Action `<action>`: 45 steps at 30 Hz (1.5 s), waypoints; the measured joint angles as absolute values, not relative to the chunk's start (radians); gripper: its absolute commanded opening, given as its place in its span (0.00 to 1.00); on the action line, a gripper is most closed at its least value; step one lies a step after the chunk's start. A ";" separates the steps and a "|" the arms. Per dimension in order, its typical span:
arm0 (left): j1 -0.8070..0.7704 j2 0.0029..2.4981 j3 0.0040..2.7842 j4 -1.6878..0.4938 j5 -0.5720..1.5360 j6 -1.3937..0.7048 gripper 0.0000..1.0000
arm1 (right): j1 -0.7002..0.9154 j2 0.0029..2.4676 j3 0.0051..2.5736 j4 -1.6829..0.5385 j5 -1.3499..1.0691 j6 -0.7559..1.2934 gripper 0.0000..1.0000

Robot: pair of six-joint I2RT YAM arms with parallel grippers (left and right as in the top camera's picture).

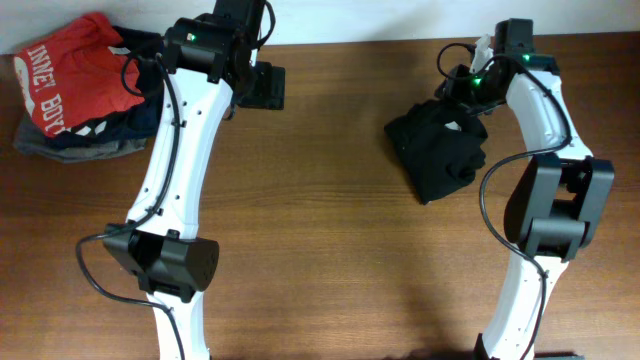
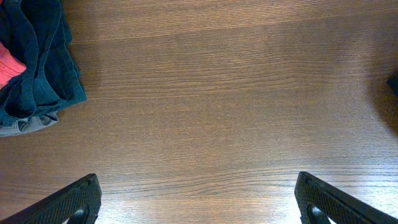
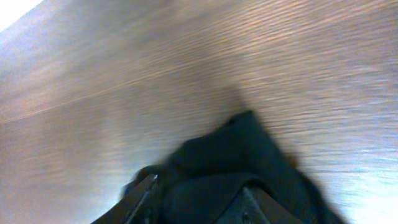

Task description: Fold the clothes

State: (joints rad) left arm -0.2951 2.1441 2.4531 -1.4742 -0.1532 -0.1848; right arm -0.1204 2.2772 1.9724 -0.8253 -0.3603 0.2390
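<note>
A black garment [image 1: 440,155] lies bunched on the wooden table at the right. My right gripper [image 1: 465,100] is at its far edge. In the right wrist view, which is blurred, its fingers [image 3: 200,186] are opening at a fold of the black garment [image 3: 236,155]. My left gripper [image 1: 262,85] is open and empty above bare wood near the back edge. In the left wrist view its fingers [image 2: 199,202] are spread wide. A pile of clothes [image 1: 75,90], with a red printed shirt on top of dark blue pieces, sits at the back left.
The pile's dark blue edge [image 2: 31,62] shows at the upper left of the left wrist view. The wooden table [image 1: 320,250] runs to a white wall at the back. Both arm bases stand at the front edge.
</note>
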 measured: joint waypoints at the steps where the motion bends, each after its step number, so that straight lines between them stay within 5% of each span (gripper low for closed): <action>1: -0.295 2.144 2.453 -1.474 -0.153 -0.184 0.99 | -0.116 2.277 1.972 -0.826 -0.327 0.239 0.44; 7: -0.295 2.144 2.453 -1.478 -0.153 -0.184 0.99 | -0.101 2.277 1.980 -0.896 -0.048 0.268 0.67; 14: -0.295 2.144 2.448 -1.478 -0.153 -0.185 0.99 | -0.118 2.272 2.189 -1.083 0.117 0.258 0.67; 20: -0.295 2.144 2.440 -1.477 -0.153 -0.184 0.99 | -0.115 2.217 2.476 -1.422 -0.180 0.058 0.63; 26: -0.295 2.144 2.439 -1.477 -0.153 -0.185 0.99 | -0.040 2.180 2.460 -1.623 -0.394 -0.175 0.63; 35: -0.295 2.144 2.438 -1.477 -0.153 -0.185 0.99 | 0.077 2.238 2.093 -1.332 -0.429 -0.350 0.63; 45: -0.295 2.144 2.438 -1.476 -0.153 -0.184 0.99 | -0.035 2.261 1.983 -1.129 -0.445 -0.375 0.64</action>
State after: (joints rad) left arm -0.2951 2.1441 2.4382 -1.4757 -0.1532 -0.1844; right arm -0.0349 2.2608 1.9835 -1.1290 -0.4446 -0.3748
